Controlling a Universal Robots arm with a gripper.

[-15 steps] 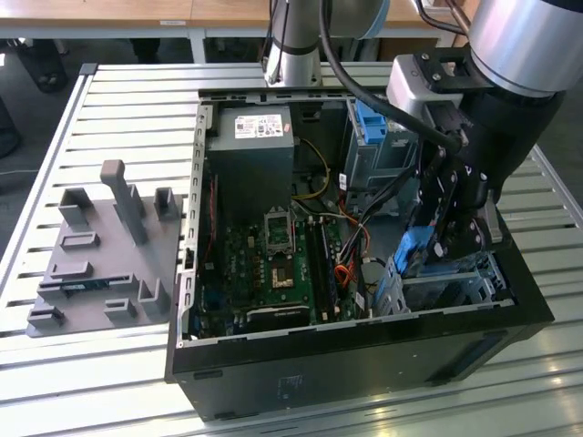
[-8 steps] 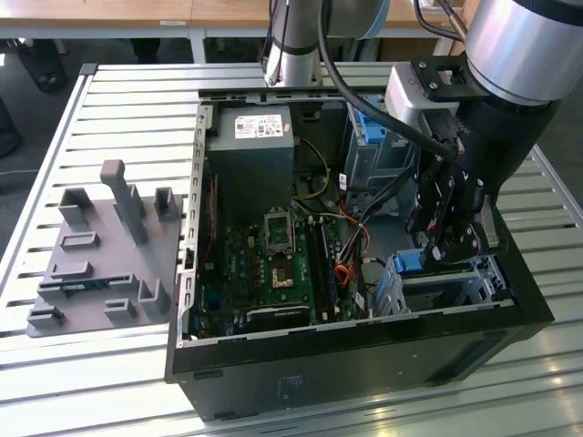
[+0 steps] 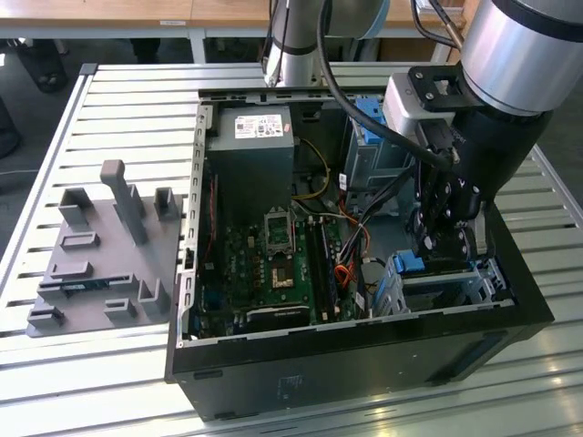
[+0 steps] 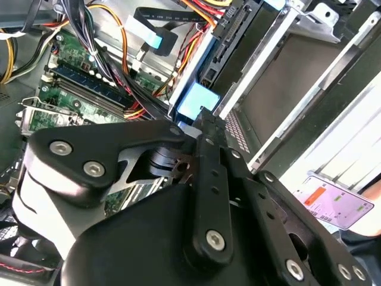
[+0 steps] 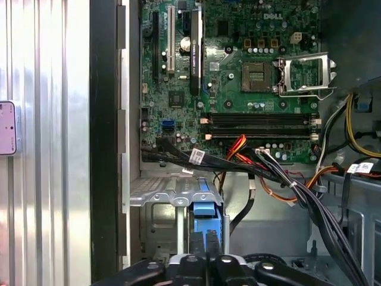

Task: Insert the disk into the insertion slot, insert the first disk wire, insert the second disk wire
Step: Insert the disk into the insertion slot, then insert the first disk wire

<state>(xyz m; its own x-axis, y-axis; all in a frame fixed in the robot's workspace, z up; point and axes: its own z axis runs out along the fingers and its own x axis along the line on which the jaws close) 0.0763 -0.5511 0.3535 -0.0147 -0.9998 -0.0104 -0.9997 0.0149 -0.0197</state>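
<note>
In the exterior view, a grey fixture (image 3: 100, 255) with upright pegs lay on the slatted counter (image 3: 118, 100) at the exterior view's left. Beside it stood the open computer case (image 3: 364, 364), with the power supply (image 3: 250, 155) at the far end and the green motherboard (image 3: 264, 259) below it. Further right rose the taller cage (image 3: 369, 137) with its blue latch. The claw (image 3: 433, 250) hung low over the case's near right corner.

There the disk (image 3: 410, 264) (only its bright blue end could be made out) sat in the insertion slot (image 3: 446, 291), right at the claw's tips. In the first wrist view the claw (image 5: 205, 238) was clenched, its fingers nearly together and pressed against the blue end of the disk (image 5: 203, 217) inside the slot (image 5: 166, 193). Whether they pinched any of it could not be told. The second wrist view showed the claw (image 4: 205, 116) touching the disk (image 4: 196, 98), and a flat black cable (image 4: 156, 40) with a pale blue plug lying apart among the wires.
</note>
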